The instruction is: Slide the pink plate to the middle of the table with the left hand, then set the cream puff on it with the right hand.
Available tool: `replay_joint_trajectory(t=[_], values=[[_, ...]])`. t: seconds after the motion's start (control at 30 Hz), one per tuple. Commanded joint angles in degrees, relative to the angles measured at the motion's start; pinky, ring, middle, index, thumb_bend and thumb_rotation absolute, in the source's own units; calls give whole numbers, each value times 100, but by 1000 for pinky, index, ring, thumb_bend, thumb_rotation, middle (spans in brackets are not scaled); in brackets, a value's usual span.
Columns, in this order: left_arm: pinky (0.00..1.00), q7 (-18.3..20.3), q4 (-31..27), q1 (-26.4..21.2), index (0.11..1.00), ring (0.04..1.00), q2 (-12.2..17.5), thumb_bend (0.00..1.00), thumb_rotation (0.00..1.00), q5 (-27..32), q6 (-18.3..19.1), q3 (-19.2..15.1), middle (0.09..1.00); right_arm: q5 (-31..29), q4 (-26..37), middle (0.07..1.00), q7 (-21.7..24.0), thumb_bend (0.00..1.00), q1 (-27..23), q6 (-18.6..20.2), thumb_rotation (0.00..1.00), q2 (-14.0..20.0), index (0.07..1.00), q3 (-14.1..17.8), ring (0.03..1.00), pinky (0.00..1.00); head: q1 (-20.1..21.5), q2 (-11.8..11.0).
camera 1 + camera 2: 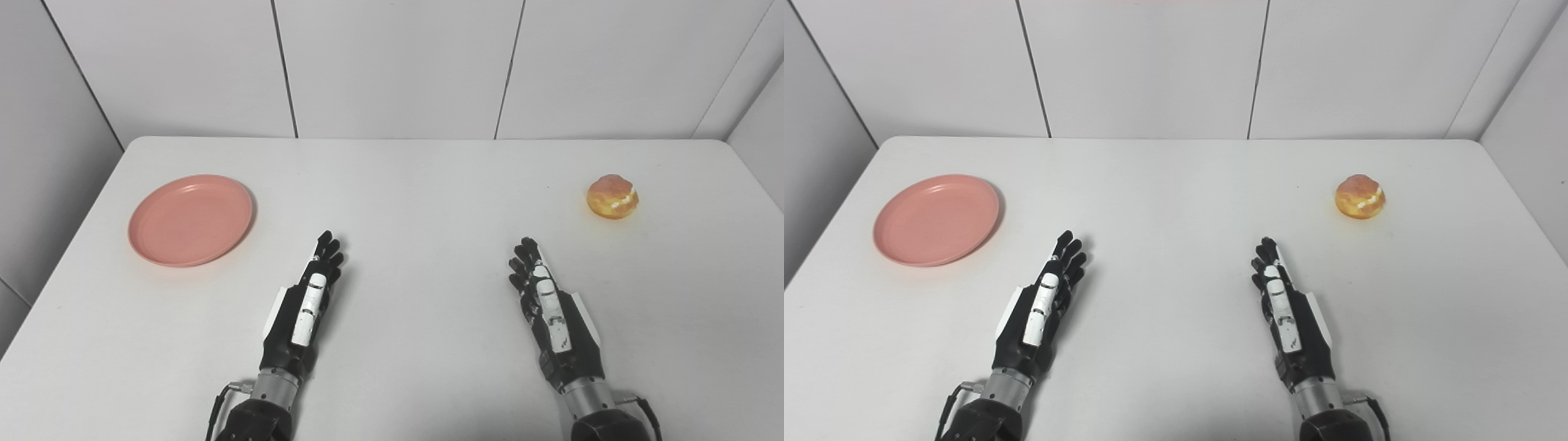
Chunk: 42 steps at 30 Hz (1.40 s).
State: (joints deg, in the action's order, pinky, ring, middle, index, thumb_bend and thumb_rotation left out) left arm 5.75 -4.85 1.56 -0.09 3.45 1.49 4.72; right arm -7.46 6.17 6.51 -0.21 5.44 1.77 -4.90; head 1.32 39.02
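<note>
fingers straight and empty on both left hand and right hand; one pink plate, one cream puff.

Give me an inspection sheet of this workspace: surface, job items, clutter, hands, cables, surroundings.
Surface: white table, no marks seen.
Job's things: pink plate at the left side, bare, not yet in the middle; cream puff at the right side, on the table, apart from the plate.
Clutter: nothing seen.
Hands: left hand and right hand near the front, fingers extended, holding nothing, touching neither item.
Cables: black cable at the left wrist, another cable at the right wrist.
Surroundings: white panelled walls behind and at both sides.
</note>
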Motion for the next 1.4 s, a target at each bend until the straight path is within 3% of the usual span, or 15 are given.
replay_joint_trajectory(t=[0.0, 0.83, 1.0, 1.13, 1.17, 1.37], values=[[995, -32, 179, 171, 1000, 983, 57, 423, 1000, -79, 353, -3, 1000, -4, -172, 1000, 59, 322, 67, 243, 1000, -14, 1000, -39, 1000, 1000, -5, -4], [992, -22, 236, 149, 1000, 978, 70, 416, 1000, -55, 321, -25, 998, 47, -223, 1000, 25, 305, 55, 181, 1000, -33, 1000, -35, 1000, 1000, -7, -60], [1000, -40, 327, 149, 1000, 982, 16, 434, 1000, -114, 297, 39, 1000, 44, -308, 1000, 55, 312, 68, 109, 1000, 31, 1000, 5, 1000, 1000, -518, -295], [1000, -115, 534, 124, 1000, 984, -108, 439, 1000, -202, 150, 115, 1000, -20, -499, 1000, 159, 287, 73, -197, 1000, 126, 1000, 95, 1000, 1000, -999, -561], [1000, -150, 616, 111, 1000, 984, -150, 438, 1000, -252, 93, 147, 1000, -52, -580, 1000, 199, 284, 70, -307, 1000, 159, 1000, 126, 1000, 1000, -1253, -740], [969, -294, 1033, 10, 992, 970, -318, 434, 1000, -503, -177, 253, 989, -179, -970, 1000, 392, 247, 14, -669, 1000, 297, 1000, 234, 1000, 1000, -1774, -1210]])
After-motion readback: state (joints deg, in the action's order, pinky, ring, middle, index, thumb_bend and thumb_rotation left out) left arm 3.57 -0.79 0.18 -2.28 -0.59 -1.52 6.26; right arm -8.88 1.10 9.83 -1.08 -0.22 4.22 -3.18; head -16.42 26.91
